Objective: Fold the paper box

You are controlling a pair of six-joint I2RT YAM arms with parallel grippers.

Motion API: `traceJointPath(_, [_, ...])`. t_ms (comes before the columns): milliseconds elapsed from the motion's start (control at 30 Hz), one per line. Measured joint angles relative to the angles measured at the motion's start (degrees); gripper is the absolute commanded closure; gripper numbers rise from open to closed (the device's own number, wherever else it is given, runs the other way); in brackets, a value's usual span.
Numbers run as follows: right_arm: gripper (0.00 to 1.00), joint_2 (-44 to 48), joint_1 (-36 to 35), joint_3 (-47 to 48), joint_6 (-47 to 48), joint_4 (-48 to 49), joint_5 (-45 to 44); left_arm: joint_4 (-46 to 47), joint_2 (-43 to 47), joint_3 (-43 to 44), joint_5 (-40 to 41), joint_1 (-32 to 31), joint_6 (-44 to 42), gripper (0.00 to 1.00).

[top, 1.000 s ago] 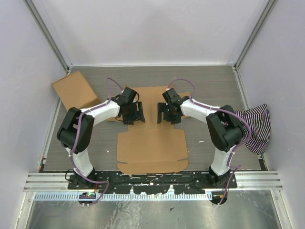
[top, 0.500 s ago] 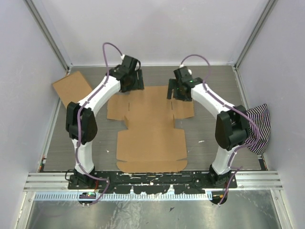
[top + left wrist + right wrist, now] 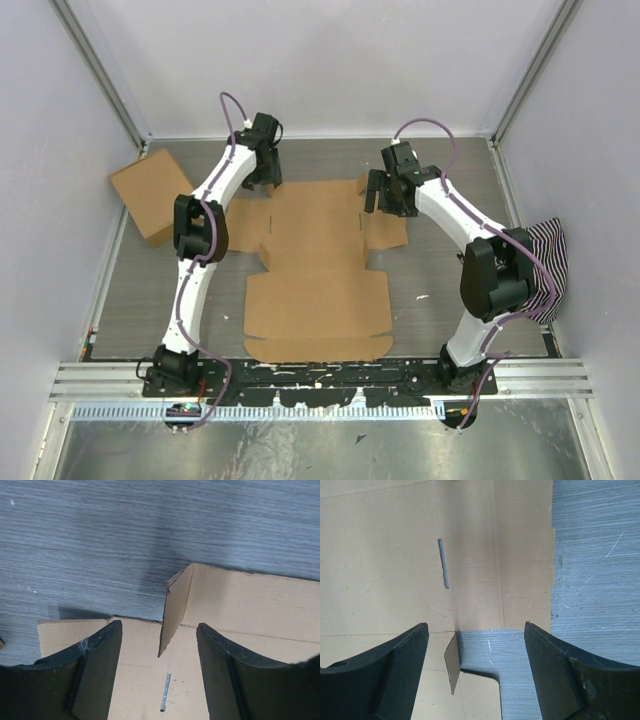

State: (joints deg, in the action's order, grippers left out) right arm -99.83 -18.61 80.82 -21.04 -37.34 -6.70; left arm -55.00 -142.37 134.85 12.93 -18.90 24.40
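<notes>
The paper box [image 3: 315,265] lies flat and unfolded in the middle of the table, a brown die-cut mailer with side flaps. My left gripper [image 3: 262,178] is open and empty over its far left corner. In the left wrist view the gripper [image 3: 159,630] straddles a small cardboard tab [image 3: 175,607] that stands upright without touching it. My right gripper [image 3: 385,200] is open and empty over the box's far right flap. In the right wrist view the gripper [image 3: 475,630] hangs above the flap [image 3: 520,580], a notch of bare table and a small raised tab [image 3: 451,662].
A squarish brown carton [image 3: 152,195] sits at the far left against the wall. A striped cloth [image 3: 540,262] hangs at the right side. Enclosure walls close the back and sides. An aluminium rail [image 3: 320,375] runs along the near edge.
Both arms have reached away from the middle of the cardboard to its far end. The left gripper went to the far left corner, the right to the far right flap. The box has not moved.
</notes>
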Motion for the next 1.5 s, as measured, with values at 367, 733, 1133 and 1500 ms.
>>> traceJointPath(367, [0.18, 0.04, 0.42, -1.36, 0.17, 0.79, 2.99, 1.44, -0.79, 0.63, -1.97, 0.00, -0.61, 1.00])
traceJointPath(733, [0.18, 0.22, 0.96, -0.13, 0.42, -0.44, 3.10, 15.32, 10.95, -19.54, -3.43, 0.00, -2.34, 1.00])
traceJointPath(1133, [0.23, 8.41, 1.22, 8.76, 2.43, -3.52, 2.97, 48.30, 45.53, -54.88, -4.92, -1.55, -5.18, 1.00])
traceJointPath(1500, [0.45, 11.37, 1.22, 17.55, 4.94, -8.35, 3.82, 91.67, 60.85, -93.44, -2.80, -10.82, -17.88, 1.00])
